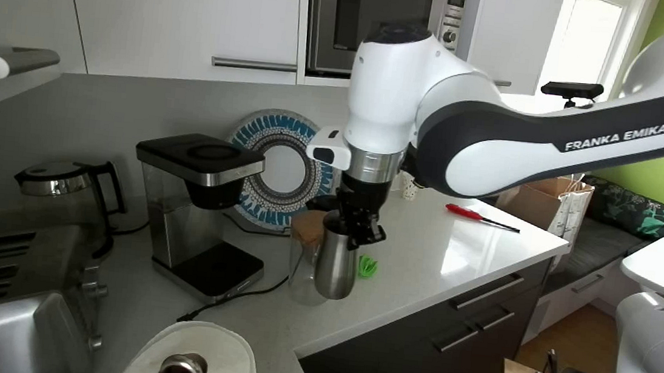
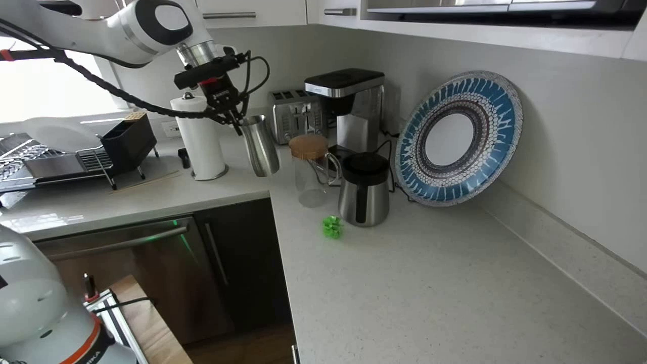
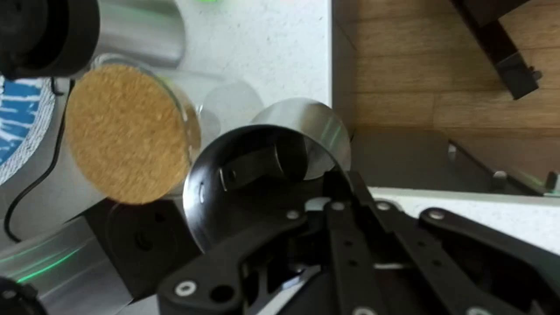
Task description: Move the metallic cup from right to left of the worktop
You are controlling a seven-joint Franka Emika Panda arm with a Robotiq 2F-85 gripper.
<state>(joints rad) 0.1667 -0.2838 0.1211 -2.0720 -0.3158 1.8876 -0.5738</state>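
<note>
The metallic cup (image 1: 336, 266) is a plain silver steel tumbler. It hangs tilted near the inner corner of the pale worktop (image 2: 404, 283), and in an exterior view the cup (image 2: 261, 146) appears to be above the surface. My gripper (image 1: 359, 238) is shut on the cup's rim; it also shows in an exterior view (image 2: 236, 122). In the wrist view the gripper (image 3: 343, 186) has one finger inside the cup (image 3: 313, 118) and one outside its wall. The cup's dark opening faces the wrist camera. The inside fingertip is partly in shadow.
A glass jug with a cork lid (image 2: 308, 172) stands close beside the cup. Also there are a metal kettle (image 2: 364, 197), green bow (image 2: 332, 227), coffee machine (image 1: 195, 216), toaster (image 1: 11, 296), paper roll (image 2: 199, 141), round blue mat (image 2: 460, 187) and red screwdriver (image 1: 466, 212).
</note>
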